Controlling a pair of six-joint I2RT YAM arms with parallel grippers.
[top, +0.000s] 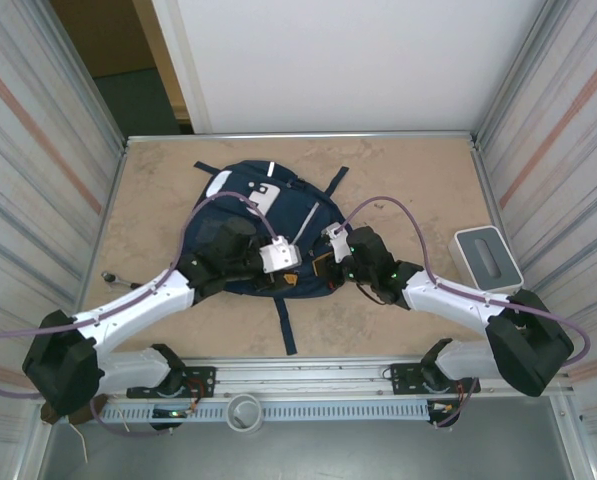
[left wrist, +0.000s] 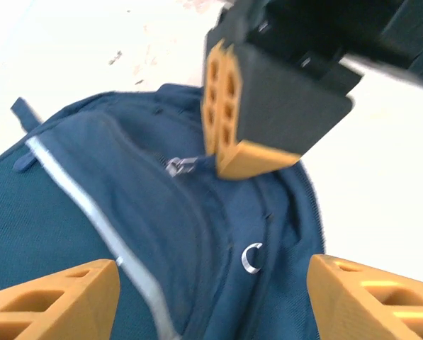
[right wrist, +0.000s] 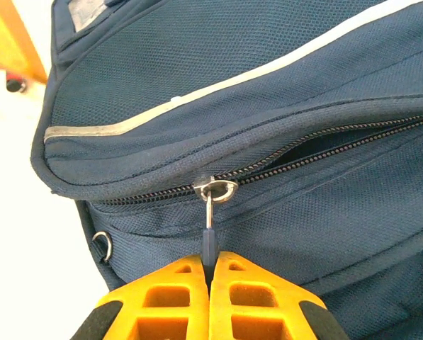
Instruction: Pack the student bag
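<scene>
Student bag (top: pixel 246 178) is laid flat on the beige desk (top: pixel 408 180), around its middle and toward the far side, with dark straps spread out at its near and far edges. Its navy fabric is crossed by thin light stripes, and a white patch is seen near its far end. Both arms are reached over the near half of the student bag, and the two pincers are placed just beside each other above it.

The right pincer (right wrist: pixel 210 297) is clamped on the zipper pull (right wrist: pixel 208 227), which is pinched between the two orange fingers pressed together. The pull is hung from a metal slider (right wrist: pixel 217 190). In the right wrist view the zip is closed to the left of the slider and parted to its right, where a dark gap is shown.

The left pincer (left wrist: pixel 212 273) is held apart, and nothing is gripped between its orange fingers (left wrist: pixel 55 297); only the blue fabric of the bag is seen beneath the gap. Just beyond it, the right pincer (left wrist: pixel 232 142) is seen with its tip at the zip.

A small metal ring (left wrist: pixel 250 256) is attached to the side of the bag. A grey-white box (top: pixel 486 258) is set on the desk to the right, well apart from the bag. A small dark object (top: pixel 108 276) is seen near the left edge of the desk; what it is cannot be told.
</scene>
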